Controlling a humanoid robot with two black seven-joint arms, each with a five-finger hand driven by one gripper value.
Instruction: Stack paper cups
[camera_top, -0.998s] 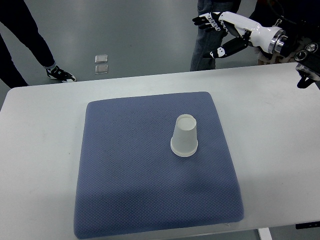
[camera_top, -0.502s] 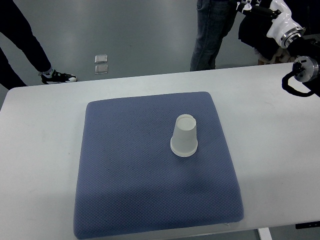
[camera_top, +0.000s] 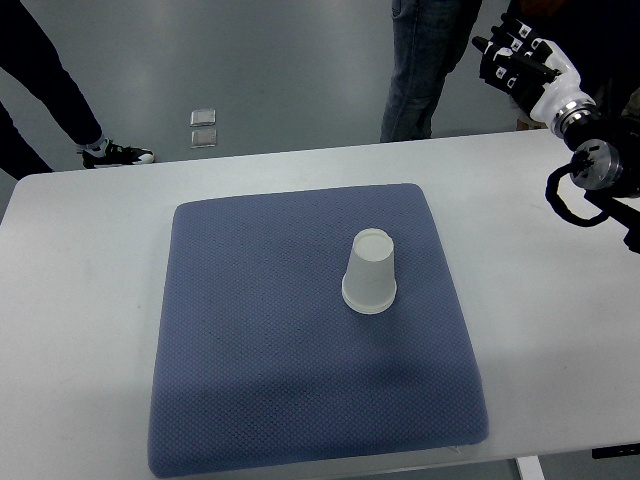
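— cups (camera_top: 369, 272): where do they stand?
— upside down, right of middle on the blue mat (camera_top: 260, 340); looks like one stack, so likely done.
— right hand (camera_top: 517, 62)?
— far right, above the table (camera_top: 80, 300) edge, holding nothing; fingers half curled.

Matt paper, woven cloth, smooth desk, glossy plastic

The paper cup (camera_top: 369, 273) looks matt white and slightly translucent, upside down on a blue cloth mat (camera_top: 260, 330) with a fine dimpled weave. Around the mat the desk (camera_top: 80, 300) is smooth, pale and low-sheen. Beyond the desk, the right hand (camera_top: 515, 62) shows glossy white and black plastic.
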